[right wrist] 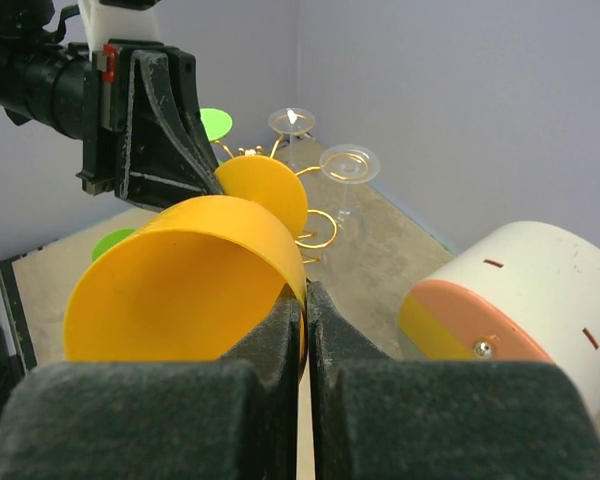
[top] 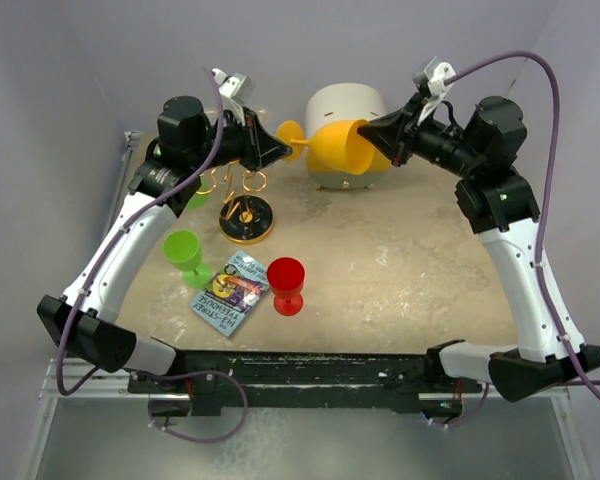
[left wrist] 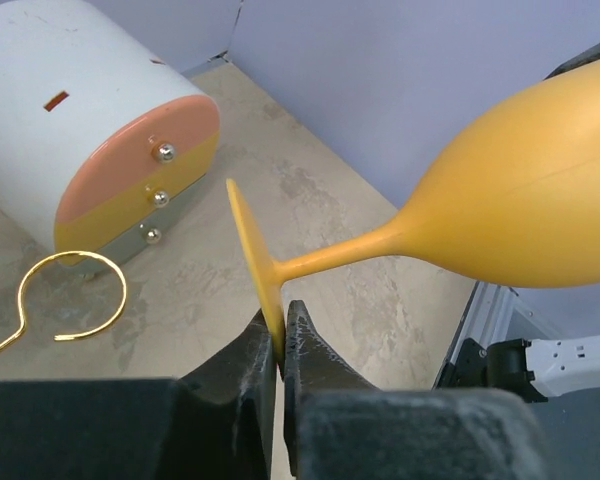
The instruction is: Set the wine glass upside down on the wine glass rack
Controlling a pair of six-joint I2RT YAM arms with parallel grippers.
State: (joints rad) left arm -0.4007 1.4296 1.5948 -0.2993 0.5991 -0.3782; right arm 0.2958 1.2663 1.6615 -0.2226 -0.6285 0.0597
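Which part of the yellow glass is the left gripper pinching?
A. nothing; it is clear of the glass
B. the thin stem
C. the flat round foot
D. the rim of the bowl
C: in the left wrist view the left gripper is closed on the edge of the flat round foot of the yellow glass, while the right gripper pinches the bowl's rim.

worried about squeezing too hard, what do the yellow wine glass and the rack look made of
The yellow wine glass is probably plastic: opaque, evenly coloured, satin, with soft highlights and a thin rim wall. The wine glass rack looks like metal wire with a shiny gold finish, its thin loops showing bright glints; its round base is black with a gold rim, material unclear.
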